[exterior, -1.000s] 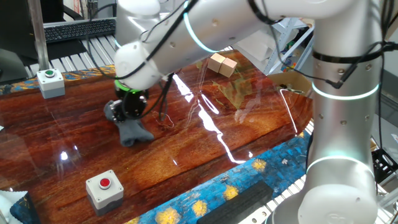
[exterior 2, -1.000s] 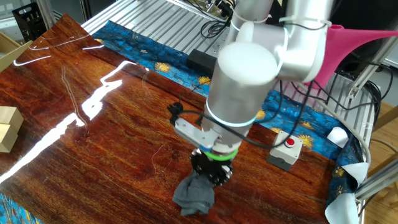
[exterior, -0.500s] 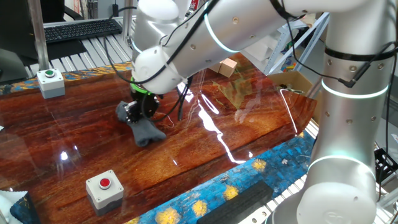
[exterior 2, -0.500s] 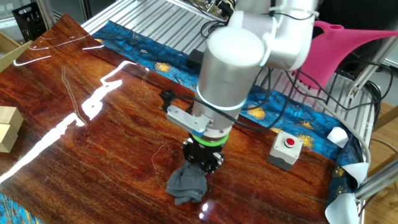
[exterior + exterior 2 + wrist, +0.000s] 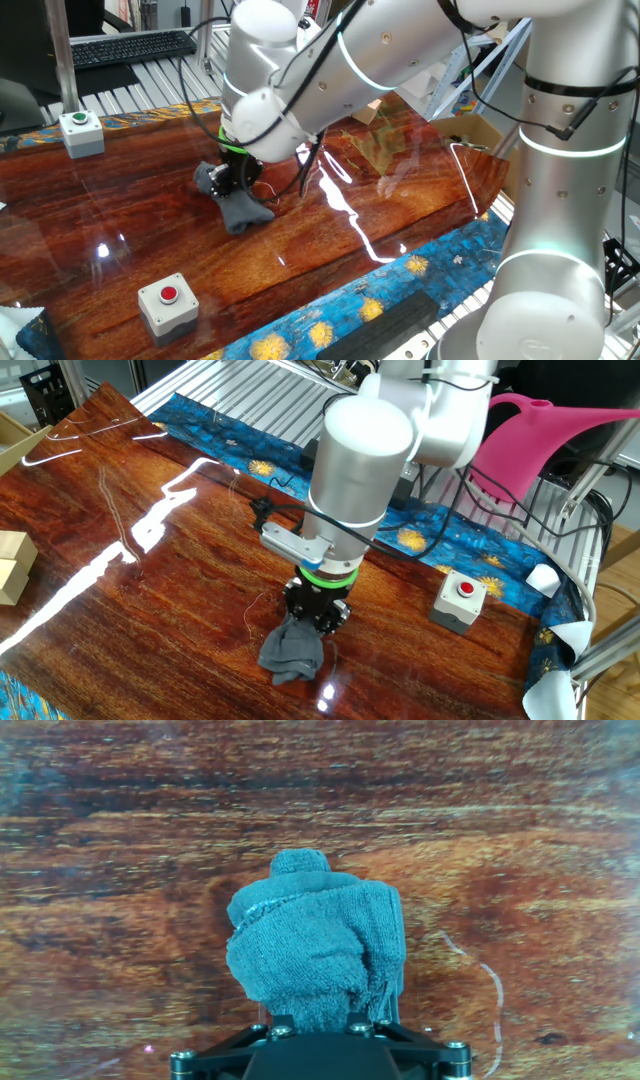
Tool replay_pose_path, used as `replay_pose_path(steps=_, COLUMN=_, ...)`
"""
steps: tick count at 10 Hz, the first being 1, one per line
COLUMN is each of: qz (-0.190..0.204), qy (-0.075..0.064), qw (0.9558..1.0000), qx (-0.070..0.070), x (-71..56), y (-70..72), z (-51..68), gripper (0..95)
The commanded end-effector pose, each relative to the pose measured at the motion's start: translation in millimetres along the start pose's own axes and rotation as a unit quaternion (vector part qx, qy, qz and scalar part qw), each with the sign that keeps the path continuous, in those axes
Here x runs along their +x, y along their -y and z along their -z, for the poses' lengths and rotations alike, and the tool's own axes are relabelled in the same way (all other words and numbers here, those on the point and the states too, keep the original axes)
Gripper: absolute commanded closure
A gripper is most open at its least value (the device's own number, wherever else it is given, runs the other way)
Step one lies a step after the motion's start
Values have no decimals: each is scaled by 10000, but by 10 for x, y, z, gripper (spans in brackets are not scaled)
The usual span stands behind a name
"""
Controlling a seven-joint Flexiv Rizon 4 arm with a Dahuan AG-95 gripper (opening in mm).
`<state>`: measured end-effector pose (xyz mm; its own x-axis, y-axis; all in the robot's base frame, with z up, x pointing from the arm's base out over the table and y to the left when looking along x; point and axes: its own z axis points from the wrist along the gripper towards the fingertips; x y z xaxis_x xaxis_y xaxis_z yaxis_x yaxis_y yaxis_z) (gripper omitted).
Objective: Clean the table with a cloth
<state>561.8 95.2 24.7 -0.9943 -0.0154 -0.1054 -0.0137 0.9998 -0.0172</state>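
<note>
Hand view: end effector (image 5: pixel 325 1020) downward, clamping cloth (image 5: pixel 315 945).

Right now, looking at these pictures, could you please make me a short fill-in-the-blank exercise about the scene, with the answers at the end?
1. The gripper is shut on the blue-grey ____.
2. The cloth is pressed against the glossy, wood-grain ____.
3. The grey box at the table's near edge carries a round ____ button.
4. The grey box near the keyboard has a ____ button.

Missing words: cloth; table; red; green
</note>
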Motion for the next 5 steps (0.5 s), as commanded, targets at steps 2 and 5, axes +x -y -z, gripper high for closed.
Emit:
replay_pose_path(steps=2, qz=13, qy=45, qw=10000, qx=30, x=-12, y=12, z=-21, gripper=950)
replay_pose_path(steps=5, qz=67, qy=82, qw=9999, qx=-27, x=-56, y=59, z=-71, gripper=950)
